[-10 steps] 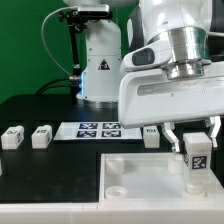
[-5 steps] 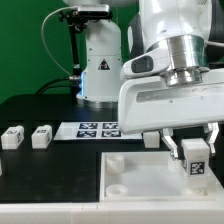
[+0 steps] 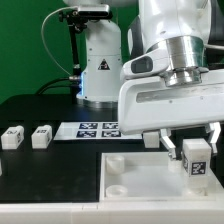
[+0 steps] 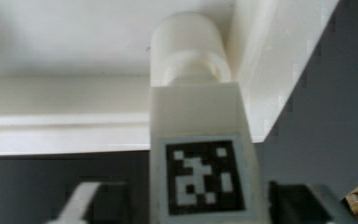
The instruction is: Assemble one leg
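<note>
Black table: marker board, four loose legs; gripper clenched on leg on tabletop piece.

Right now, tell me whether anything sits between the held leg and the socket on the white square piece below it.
Nothing visible does. The claw holds the leg upright on the square piece at the exterior view's right; the wrist view shows only its white surface beyond the leg's tip.

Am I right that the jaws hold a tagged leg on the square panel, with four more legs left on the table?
Yes, four. The exterior view shows four legs on the table. The gripper does hold a tagged leg on the square panel.
</note>
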You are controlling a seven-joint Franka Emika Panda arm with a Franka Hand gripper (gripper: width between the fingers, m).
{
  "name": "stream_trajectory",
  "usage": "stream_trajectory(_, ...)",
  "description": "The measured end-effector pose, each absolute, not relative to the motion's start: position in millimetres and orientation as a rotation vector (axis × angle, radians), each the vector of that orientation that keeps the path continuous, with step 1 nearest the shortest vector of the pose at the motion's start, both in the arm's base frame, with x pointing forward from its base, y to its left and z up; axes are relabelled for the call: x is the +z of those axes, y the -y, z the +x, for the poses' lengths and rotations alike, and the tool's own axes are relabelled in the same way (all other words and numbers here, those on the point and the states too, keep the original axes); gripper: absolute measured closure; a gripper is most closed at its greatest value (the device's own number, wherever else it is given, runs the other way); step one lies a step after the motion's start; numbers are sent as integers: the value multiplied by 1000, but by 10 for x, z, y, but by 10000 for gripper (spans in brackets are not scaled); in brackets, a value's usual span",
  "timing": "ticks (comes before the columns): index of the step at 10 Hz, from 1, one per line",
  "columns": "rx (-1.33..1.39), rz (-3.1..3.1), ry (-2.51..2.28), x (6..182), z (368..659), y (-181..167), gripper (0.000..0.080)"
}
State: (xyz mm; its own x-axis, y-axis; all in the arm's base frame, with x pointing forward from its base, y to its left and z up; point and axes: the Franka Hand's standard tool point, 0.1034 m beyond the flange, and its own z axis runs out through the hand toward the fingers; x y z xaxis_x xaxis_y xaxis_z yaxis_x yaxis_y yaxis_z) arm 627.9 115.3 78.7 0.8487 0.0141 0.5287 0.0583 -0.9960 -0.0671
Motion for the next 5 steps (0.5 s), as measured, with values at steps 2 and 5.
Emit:
stream_trajectory(2,-841,-2943,59,787,6279,-1153,185)
stream_trajectory(5,-841,-2943,60,787,6279,-1153,157)
